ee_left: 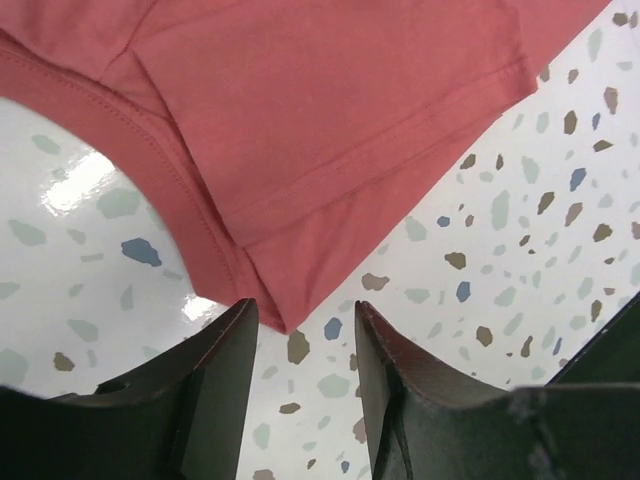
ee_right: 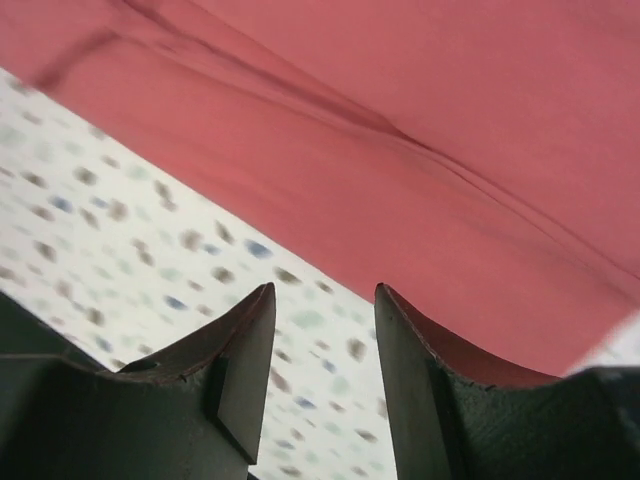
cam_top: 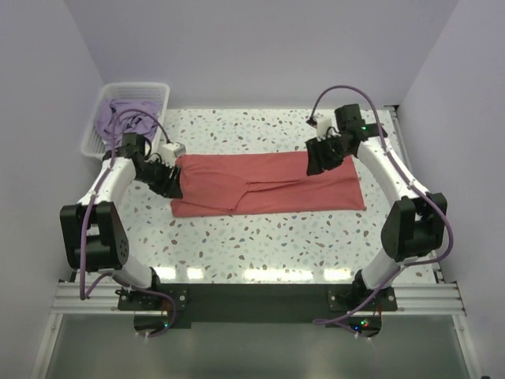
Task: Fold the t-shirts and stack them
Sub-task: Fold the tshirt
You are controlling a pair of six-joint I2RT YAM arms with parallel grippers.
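Observation:
A coral-red t-shirt (cam_top: 268, 185) lies flat on the speckled table (cam_top: 260, 245), folded into a long band. Its collar and a sleeve corner (ee_left: 290, 150) fill the left wrist view. My left gripper (cam_top: 168, 183) hovers at the shirt's left end, open, with the cloth corner just ahead of its tips and only table between the fingers (ee_left: 225, 370). Over the shirt's near side, toward the right, my right gripper (cam_top: 319, 162) is open too, its fingers (ee_right: 250, 340) empty above the table beside the red cloth (ee_right: 420, 150). A lavender t-shirt (cam_top: 125, 117) sits bunched in the basket.
The white lattice basket (cam_top: 158, 93) stands at the table's far left corner, just behind the left arm. Lavender walls close in the back and both sides. Bare speckled tabletop lies in front of the shirt, toward the arm bases.

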